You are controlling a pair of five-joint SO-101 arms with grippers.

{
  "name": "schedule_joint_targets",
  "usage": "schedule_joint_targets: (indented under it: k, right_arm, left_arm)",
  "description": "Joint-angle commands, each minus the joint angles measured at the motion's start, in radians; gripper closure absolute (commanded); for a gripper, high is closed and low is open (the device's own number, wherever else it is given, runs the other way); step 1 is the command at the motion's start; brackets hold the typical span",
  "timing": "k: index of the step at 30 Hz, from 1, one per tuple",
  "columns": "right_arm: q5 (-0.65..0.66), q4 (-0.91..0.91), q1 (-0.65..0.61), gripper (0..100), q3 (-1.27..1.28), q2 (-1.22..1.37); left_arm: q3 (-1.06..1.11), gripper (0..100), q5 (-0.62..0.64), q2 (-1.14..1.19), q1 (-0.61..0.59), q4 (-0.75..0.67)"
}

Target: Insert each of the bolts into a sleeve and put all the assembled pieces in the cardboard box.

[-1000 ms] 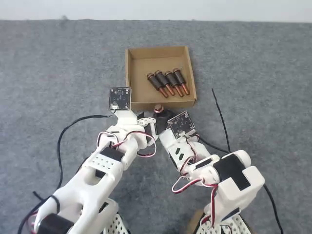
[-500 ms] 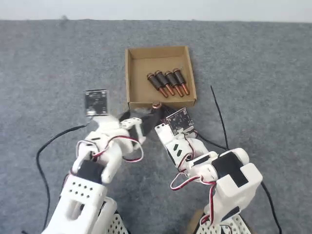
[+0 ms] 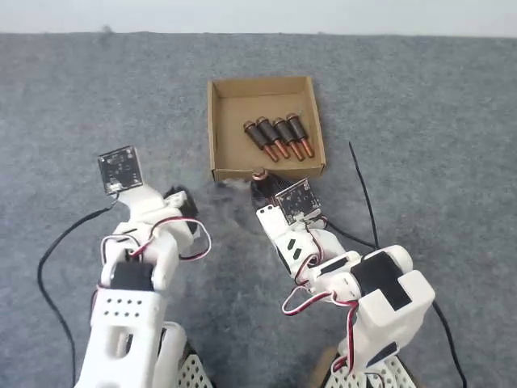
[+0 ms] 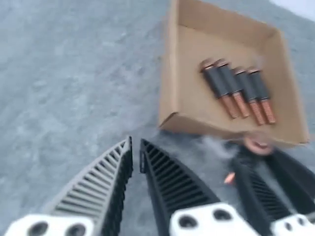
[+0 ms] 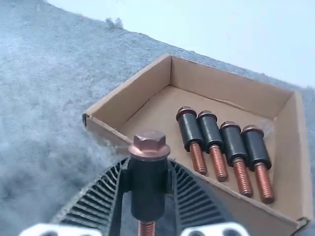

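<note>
Currently the right hand (image 5: 147,172) pinches 1 sleeved bolt (image 5: 148,147) upright just outside the cardboard box (image 5: 125,98) holding 4 assembled pieces (image 5: 210,132); carried low, it could snag the near wall. The left hand (image 4: 136,152) is pressed together, empty.

You have the counter (image 3: 89,97) covered edge to edge in grey, fuzzy felt. A thin black cable (image 3: 362,190) lies loose right of its middle. Beyond its far edge stands a plain white wall (image 3: 258,14).
</note>
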Motion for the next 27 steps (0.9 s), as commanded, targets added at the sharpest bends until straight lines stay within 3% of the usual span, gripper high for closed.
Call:
schedule_joint_targets:
  k: [1, 4, 7, 15, 21, 27]
  right_arm:
    - [0.161, -0.03, 0.007, 99.2, 0.005, -0.019]
    - [0.27, -0.031, 0.013, 99.2, 0.008, -0.019]
    - [0.279, -0.031, 0.013, 99.2, 0.034, -0.053]
    - [0.279, 0.002, 0.064, 99.2, 0.172, -0.289]
    - [0.278, 0.213, 0.147, 99.2, 0.178, -0.45]
    - [0.278, 0.63, 0.148, 99.2, 0.147, -0.707]
  left_arm:
    - [-0.013, 99, -0.017, 0.115, -0.031, 0.038]
    - [-0.03, 99, -0.117, 0.216, -0.034, 0.072]
    - [-0.061, 99, -0.173, 0.293, -0.032, 0.13]
    - [-0.061, 99, -0.18, 0.402, -0.034, 0.124]
    - [-0.068, 99, -0.308, 0.425, -0.026, 0.175]
    - [-0.068, 99, -0.428, 0.419, -0.025, 0.265]
